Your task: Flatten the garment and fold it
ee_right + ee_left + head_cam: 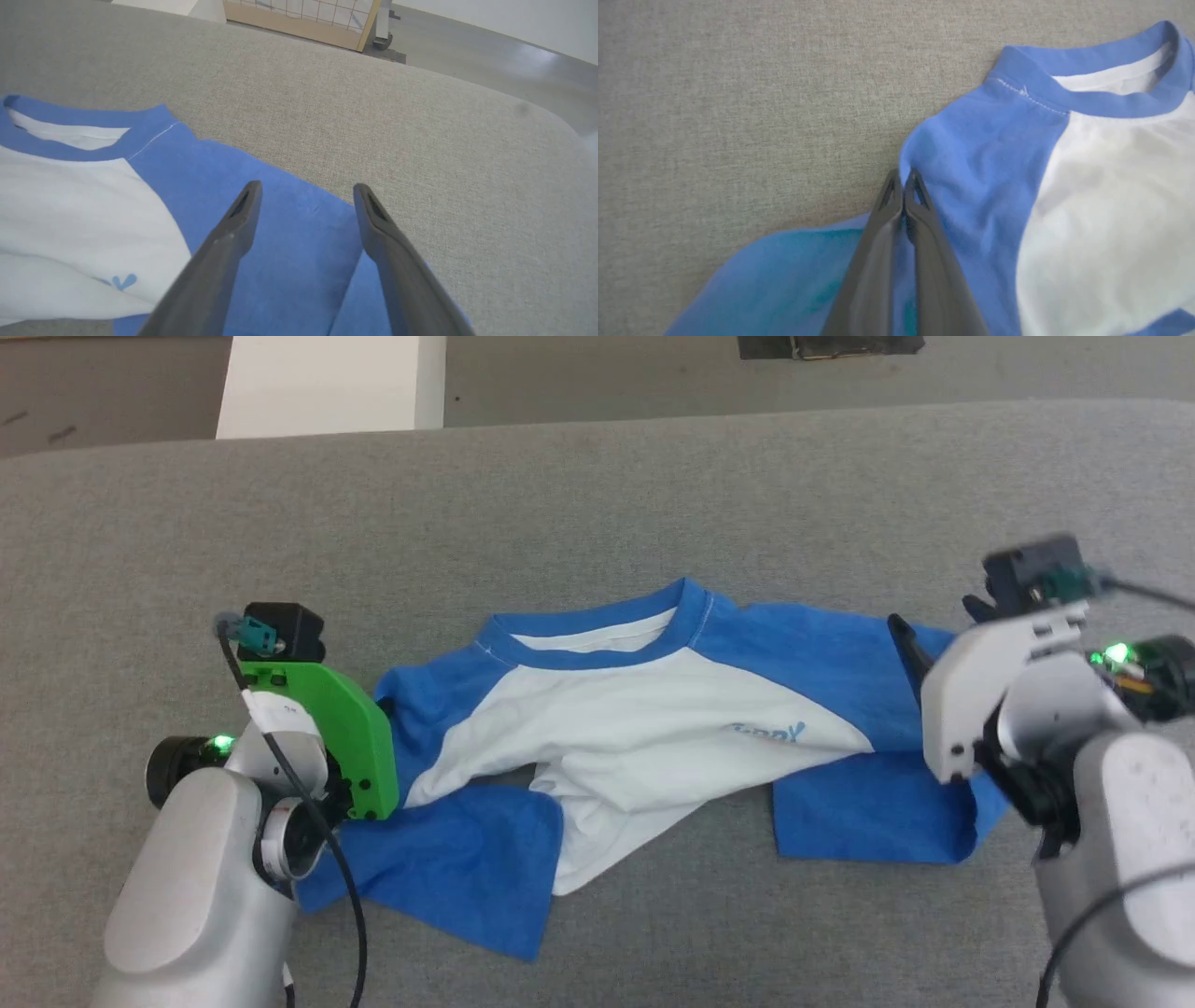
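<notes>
Garment lay crumpled across the middle of the grey fabric surface in the head view, neckband toward the top of the frame. White body bunched at centre, with part of the blue print showing. 2 blue sleeves were folded under toward the lower edge, 1 at lower left, 1 at right.

Left gripper: in the left wrist view the 2 dark fingers were pressed together on the outer edge of the blue sleeve, a sliver of blue cloth caught between them. In the head view its green housing sat at the garment's left edge.

Right gripper: fingers spread wide over the blue sleeve in the right wrist view, nothing between them. Could not tell whether the tips touched the cloth.

White block in the head view's upper left, beyond the surface.
</notes>
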`<state>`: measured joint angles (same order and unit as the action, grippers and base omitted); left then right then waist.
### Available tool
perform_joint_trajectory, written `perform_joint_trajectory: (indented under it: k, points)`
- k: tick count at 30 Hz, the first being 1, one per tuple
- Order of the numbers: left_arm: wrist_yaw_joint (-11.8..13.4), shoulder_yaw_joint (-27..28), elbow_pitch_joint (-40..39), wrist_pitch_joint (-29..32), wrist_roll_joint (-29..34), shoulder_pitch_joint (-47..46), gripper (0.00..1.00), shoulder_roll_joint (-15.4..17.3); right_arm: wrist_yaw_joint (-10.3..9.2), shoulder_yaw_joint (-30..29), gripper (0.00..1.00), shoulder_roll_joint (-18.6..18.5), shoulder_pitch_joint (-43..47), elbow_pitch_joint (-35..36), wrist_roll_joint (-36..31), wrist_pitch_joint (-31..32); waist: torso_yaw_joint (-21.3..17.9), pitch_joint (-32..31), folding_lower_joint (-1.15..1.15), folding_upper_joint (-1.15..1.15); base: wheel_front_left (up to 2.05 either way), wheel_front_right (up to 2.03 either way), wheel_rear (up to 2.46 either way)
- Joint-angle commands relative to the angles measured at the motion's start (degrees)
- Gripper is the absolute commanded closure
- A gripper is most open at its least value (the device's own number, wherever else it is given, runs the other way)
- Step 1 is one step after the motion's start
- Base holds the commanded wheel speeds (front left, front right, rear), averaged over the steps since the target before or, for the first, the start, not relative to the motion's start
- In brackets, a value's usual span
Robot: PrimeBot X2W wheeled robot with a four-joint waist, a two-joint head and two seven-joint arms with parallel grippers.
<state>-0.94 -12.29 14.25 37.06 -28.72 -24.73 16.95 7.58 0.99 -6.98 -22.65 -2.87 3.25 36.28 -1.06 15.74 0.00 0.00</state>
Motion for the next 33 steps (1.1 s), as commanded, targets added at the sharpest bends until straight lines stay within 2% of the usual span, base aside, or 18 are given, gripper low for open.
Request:
perform_joint_trajectory:
  k: [1, 4, 7, 13, 19, 20, 21, 22, 25, 26, 28, 33]
  points:
    - [0.4, -0.17, -1.5, -0.07, -0.43, 0.73, 1.0, -0.32, -0.09, 2.24, 0.0, -2.17, -2.76, -0.94, -0.18, 4.47, 1.06, 0.98, 0.0, 0.0, 0.0, 0.0, 0.0]
    - [0.57, -0.56, -4.15, 0.23, -0.62, 0.97, 1.0, -0.68, -0.09, 7.79, 0.0, -6.44, -7.58, -3.73, 0.71, 12.27, 2.25, 2.23, 0.0, 0.0, 0.0, 0.0, 0.0]
    - [0.58, -1.09, -6.08, 0.24, -0.49, 0.83, 1.0, -0.9, -0.09, 12.03, 0.0, -9.61, -11.2, -6.76, 2.64, 17.21, 3.55, 3.56, 0.0, 0.0, 0.0, 0.0, 0.0]
    - [0.61, -1.47, -7.96, 0.19, -1.05, 0.85, 1.0, -1.41, -0.09, 19.11, 0.0, -12.85, -14.54, -11.42, 5.1, 20.32, 4.94, 5.83, 0.0, 0.0, 0.0, 0.0, 0.0]
    - [0.52, -1.74, -8.1, -0.27, -1.41, 0.65, 1.0, -1.71, -0.09, 25.21, 0.0, -14.36, -15.14, -14.94, 10.1, 21.39, 5.41, 6.7, 0.0, 0.0, 0.0, 0.0, 0.0]
    - [0.52, -1.75, -8.0, -0.34, -1.44, 0.68, 1.0, -1.7, -0.09, 25.45, 0.26, -14.52, -15.24, -15.4, 10.99, 21.74, 5.37, 6.61, 0.0, 0.0, 0.0, 0.0, 0.0]
    - [0.55, -1.75, -7.85, -0.45, -1.48, 0.75, 1.0, -1.67, -0.09, 25.74, 0.74, -14.72, -15.46, -15.64, 11.94, 21.7, 5.27, 6.42, 0.0, 0.0, 0.0, 0.0, 0.0]
    - [0.53, -1.59, -7.47, -0.97, -1.64, 0.94, 1.0, -1.56, -0.09, 25.46, 1.0, -15.27, -16.17, -15.87, 14.0, 21.17, 4.73, 5.6, 0.0, 0.0, 0.0, 0.0, 0.0]
    - [0.24, -1.35, -7.37, -2.06, -1.88, 0.67, 1.0, -1.6, -0.09, 23.45, 1.0, -15.57, -17.18, -15.36, 15.29, 19.17, 4.09, 4.35, 0.0, 0.0, 0.0, 0.0, 0.0]
    - [0.2, -0.47, -7.47, -3.85, -2.09, -0.83, 1.0, -1.74, -0.09, 20.47, 1.0, -15.43, -18.2, -14.19, 16.0, 16.92, 3.73, 3.18, 0.0, 0.0, 0.0, 0.0, 0.0]
    - [0.23, 0.48, -7.44, -5.33, -2.41, -2.79, 1.0, -1.99, -0.09, 18.27, 1.0, -15.27, -19.27, -13.35, 16.42, 15.33, 3.51, 2.34, 0.0, 0.0, 0.0, 0.0, 0.0]
    - [0.06, 2.29, -5.67, -7.74, -1.25, -11.5, 1.0, -0.63, -0.09, 12.82, 1.0, -12.68, -24.68, -11.88, 18.18, 13.66, 2.57, 0.89, 0.0, 0.0, 0.0, 0.0, 0.0]
